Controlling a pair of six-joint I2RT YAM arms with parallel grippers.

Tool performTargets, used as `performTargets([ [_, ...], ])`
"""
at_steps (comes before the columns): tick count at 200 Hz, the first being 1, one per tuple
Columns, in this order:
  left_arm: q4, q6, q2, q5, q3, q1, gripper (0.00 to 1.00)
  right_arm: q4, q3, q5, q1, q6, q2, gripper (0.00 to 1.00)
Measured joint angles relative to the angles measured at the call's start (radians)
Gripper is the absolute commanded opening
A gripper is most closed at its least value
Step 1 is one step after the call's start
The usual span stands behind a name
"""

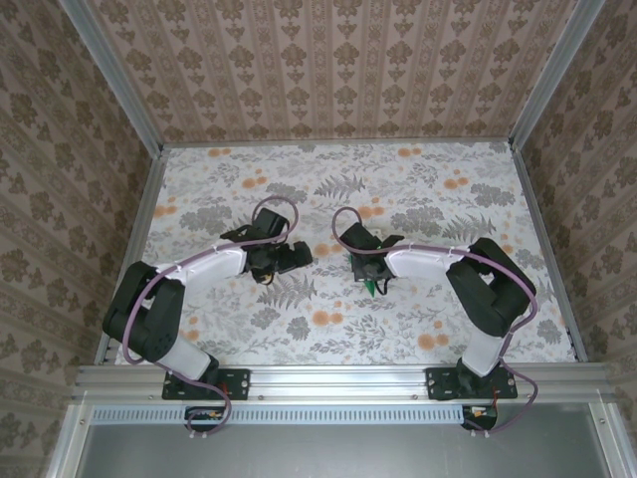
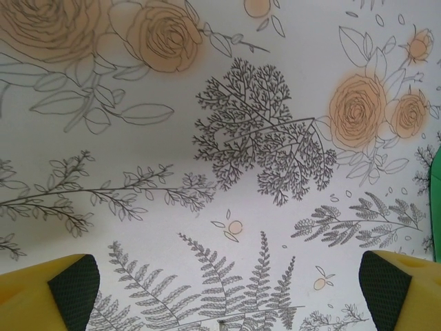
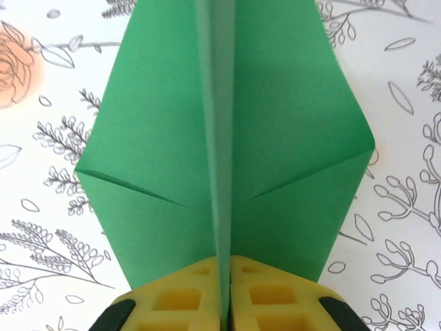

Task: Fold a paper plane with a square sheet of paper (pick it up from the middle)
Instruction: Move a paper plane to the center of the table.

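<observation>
While pinching the raised centre fold of the paper plane (image 3: 227,152), hold the right pincer (image 3: 226,303) square to that spine; closed tight on the green paper at the wide rear end, yellow fingers (image 3: 275,296) meeting with no visible gap. Probably best to grip low on the fold so both wings spread evenly; avoid any twist that would pull one flap up or smear the diagonal creases. Judged near-finished: dart shape formed, creases sharp.

Note the left pincer (image 2: 227,286) spread wide and gripping nothing, low over the floral worktop (image 1: 448,199); sliver of green at the right edge of its view, so just beside the plane. If bringing it in to press a wing, approach flat from the side; no tugging against the held spine.

Sits near the middle of the worktop, under the right wrist, as a small green scrap from overhead (image 1: 370,286); cannot tell whether resting or lifted. Long axis in line with the right pincer's reach; narrows away from the fingers, nose pointing forward, tip cropped.
</observation>
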Motion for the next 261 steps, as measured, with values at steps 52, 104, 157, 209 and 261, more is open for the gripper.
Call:
performTargets([
  [52,-0.007,0.0,0.0,-0.004,0.0,0.016,1.0,0.011,0.18,0.005,-0.057,-0.065,0.109,0.07],
  [104,-0.008,0.001,0.0,-0.007,0.0,0.023,1.0,0.006,0.344,0.004,-0.111,-0.084,0.266,0.14],
  [157,-0.011,0.006,-0.001,-0.017,0.0,0.029,1.0,0.002,0.371,-0.003,-0.113,-0.076,0.293,0.18],
  [209,-0.053,0.035,-0.014,-0.052,0.01,0.051,1.0,-0.051,0.396,-0.007,-0.113,-0.054,0.288,0.36],
  [261,-0.093,0.107,-0.042,-0.114,0.123,0.142,1.0,-0.126,0.43,-0.014,-0.117,-0.04,0.087,0.67],
])
